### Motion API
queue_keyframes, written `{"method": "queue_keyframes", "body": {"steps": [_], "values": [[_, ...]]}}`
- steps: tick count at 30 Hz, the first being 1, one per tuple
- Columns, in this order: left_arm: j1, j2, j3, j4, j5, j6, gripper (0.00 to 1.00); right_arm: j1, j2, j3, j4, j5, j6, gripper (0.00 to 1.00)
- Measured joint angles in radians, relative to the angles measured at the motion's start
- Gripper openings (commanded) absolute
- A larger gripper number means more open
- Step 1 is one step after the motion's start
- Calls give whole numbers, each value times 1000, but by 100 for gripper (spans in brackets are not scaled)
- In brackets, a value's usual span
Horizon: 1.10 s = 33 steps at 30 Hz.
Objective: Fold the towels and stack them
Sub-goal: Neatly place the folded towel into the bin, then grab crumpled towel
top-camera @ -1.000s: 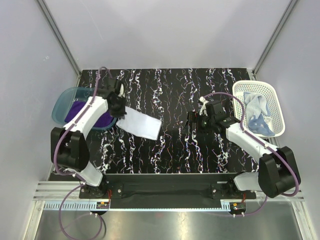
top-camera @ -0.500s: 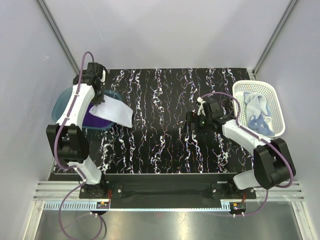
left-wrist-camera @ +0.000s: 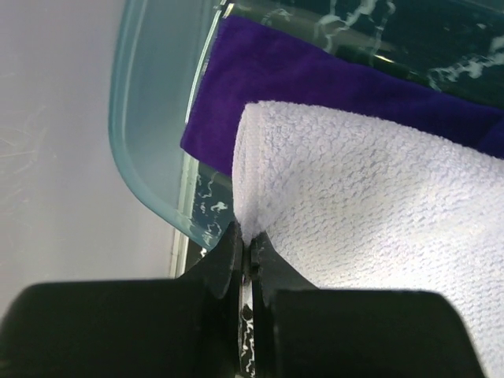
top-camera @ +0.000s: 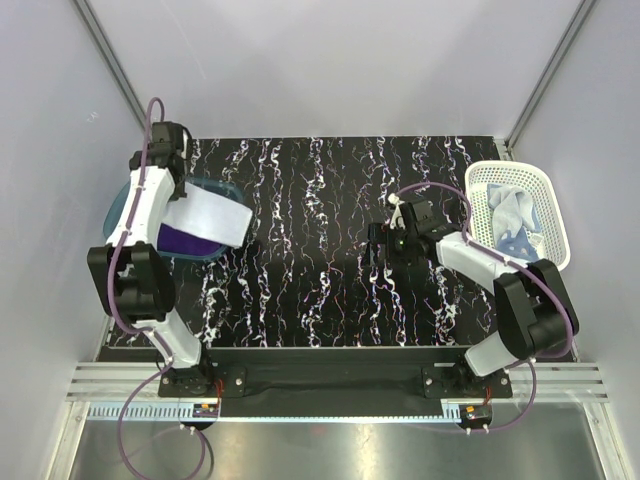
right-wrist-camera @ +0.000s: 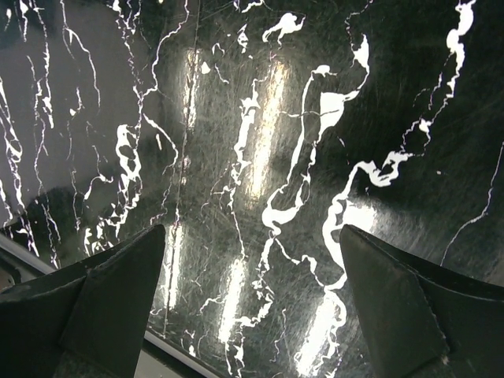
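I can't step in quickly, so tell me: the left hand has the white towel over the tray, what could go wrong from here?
The left hand pinches the white towel only at its edge, so it may slip free. The towel's far end reaches past the rim of the tray, so it might land draped over it instead of flat on the purple towel.

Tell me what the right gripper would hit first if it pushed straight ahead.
Probably the table, since the open right gripper faces it with nothing between; depth is unclear.
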Motion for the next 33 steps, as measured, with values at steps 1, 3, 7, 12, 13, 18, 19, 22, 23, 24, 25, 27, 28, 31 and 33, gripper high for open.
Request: {"method": "queue_keyframes", "body": {"steps": [1, 3, 7, 12, 13, 18, 19, 22, 23, 24, 25, 27, 28, 31, 33], "values": [[11, 3, 0, 8, 0, 6, 0, 0, 6, 4, 0, 0, -2, 100], [34, 13, 0, 23, 0, 19, 0, 0, 15, 10, 1, 0, -5, 100], [81, 66, 4, 50, 1, 36, 0, 0, 23, 22, 2, 0, -9, 100], [126, 172, 8, 98, -3, 45, 31, 0, 46, 43, 5, 1, -17, 100], [133, 201, 16, 98, -11, 41, 37, 0, 53, 46, 5, 4, -18, 100], [140, 361, 159, 68, -74, 0, 65, 0, 98, 55, 5, 18, -20, 100], [138, 374, 180, 55, -75, -10, 66, 0, 104, 56, 4, 18, -20, 100], [127, 378, 231, 10, -74, -38, 68, 0, 112, 60, -2, 25, -20, 100], [119, 375, 250, 0, -71, -46, 68, 0, 114, 68, -11, 27, -19, 100], [108, 367, 263, -3, -64, -53, 69, 0, 114, 76, -16, 33, -16, 100], [96, 353, 263, -4, -52, -63, 70, 0, 114, 89, -26, 44, -11, 100], [62, 307, 253, -16, 13, -82, 73, 0, 113, 120, -46, 74, 11, 100], [39, 271, 232, -7, 50, -93, 86, 0, 111, 142, -63, 99, 23, 100], [-41, 130, 152, 2, 155, -117, 99, 0, 100, 238, -141, 209, 43, 100], [-107, 20, 106, 13, 219, -132, 99, -4, 100, 340, -217, 319, 45, 100]]}}
